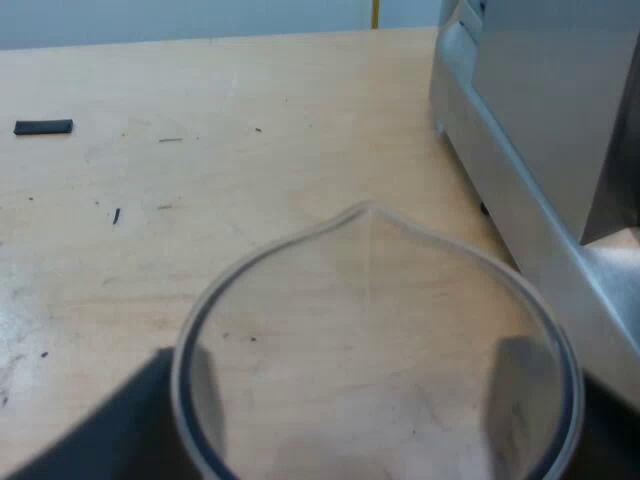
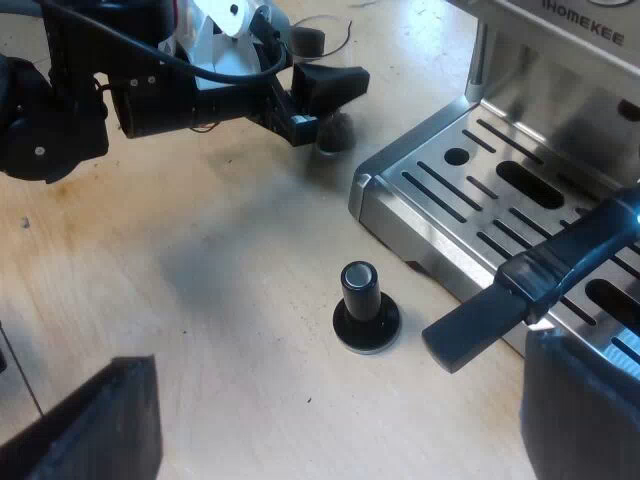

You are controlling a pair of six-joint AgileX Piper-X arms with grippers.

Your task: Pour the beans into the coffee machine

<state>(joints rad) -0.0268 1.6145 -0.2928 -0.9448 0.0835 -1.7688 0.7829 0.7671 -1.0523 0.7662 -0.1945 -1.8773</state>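
My left gripper (image 1: 370, 440) is shut on a clear measuring glass (image 1: 370, 300), one finger on each side, the spout pointing away from the wrist. I see the table through the glass and dark beans in the bottom of it. It is held low over the table beside the espresso machine (image 1: 540, 130). In the right wrist view the left gripper (image 2: 315, 105) holds the glass (image 2: 335, 130) just off a corner of the machine's drip tray (image 2: 450, 190). My right gripper (image 2: 335, 440) is open above the table with nothing between its fingers.
A tamper with a black knob (image 2: 365, 305) stands on the table close to the drip tray. The holder's dark handle (image 2: 500, 310) juts out over the tray from the machine's front (image 2: 560, 110). A small black strip (image 1: 43, 127) lies farther off on the wooden table (image 1: 200, 200).
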